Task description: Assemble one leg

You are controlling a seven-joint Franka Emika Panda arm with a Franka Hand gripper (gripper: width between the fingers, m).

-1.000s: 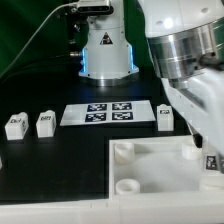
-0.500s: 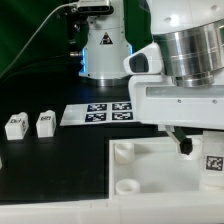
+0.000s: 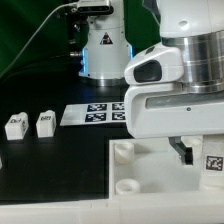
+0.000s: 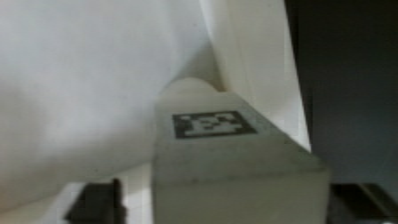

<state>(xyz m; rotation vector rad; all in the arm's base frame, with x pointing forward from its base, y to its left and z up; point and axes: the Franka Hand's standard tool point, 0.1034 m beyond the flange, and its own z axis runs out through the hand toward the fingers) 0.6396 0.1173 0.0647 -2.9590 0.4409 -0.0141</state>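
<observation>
Shifted a bit left over the last second: arm now hangs low over the far right corner of the big white tabletop panel (image 3: 160, 185), blocking most of the right half of the exterior view. Gone from sight as well, the leg that stood just right of the marker board (image 3: 92, 113) a second ago, with the arm body now covering that spot. Gripper (image 3: 182, 151) open around a leg (image 4: 226, 140), going by the wrist view: tagged white post between the two dark fingers (image 4: 93, 200), with a gap on the left. Probably means the grip is about to close on the leg, which already stands at a corner of the panel.

That leg looks stubby, plain white plastic, with a black-and-white square tag facing the wrist camera, a bit blurry. Two more legs (image 3: 44, 123) sit untouched at far left on the black table, well apart from the panel.
</observation>
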